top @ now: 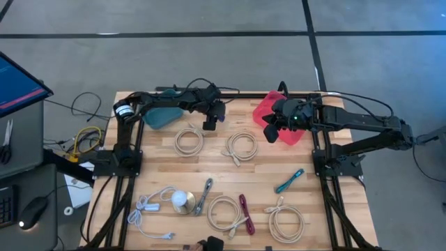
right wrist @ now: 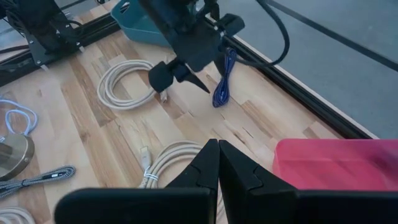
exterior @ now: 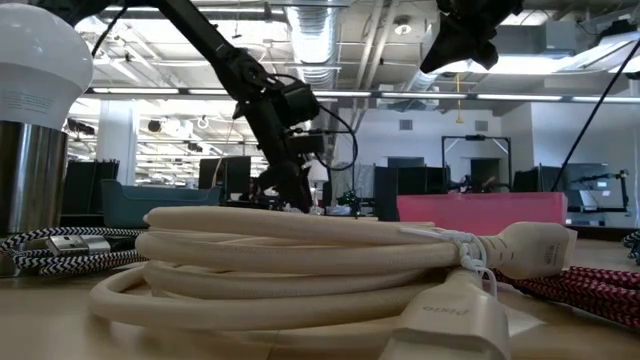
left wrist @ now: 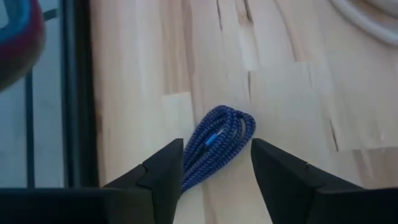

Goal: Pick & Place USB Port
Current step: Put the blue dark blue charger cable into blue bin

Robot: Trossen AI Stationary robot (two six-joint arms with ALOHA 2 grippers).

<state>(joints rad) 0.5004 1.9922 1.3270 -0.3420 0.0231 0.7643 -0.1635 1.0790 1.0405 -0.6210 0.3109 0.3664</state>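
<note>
On the wooden bench (top: 160,174), near its twelve o'clock edge, my left pincer (left wrist: 216,163) stands spread either side of the blue braided cable (left wrist: 217,140), while my right pincer (right wrist: 217,163) waits closed by the red bin (top: 279,115).

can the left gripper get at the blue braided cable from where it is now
Probably yes: the left gripper is open with its fingers either side of the blue braided cable on the table, nothing between them.
</note>
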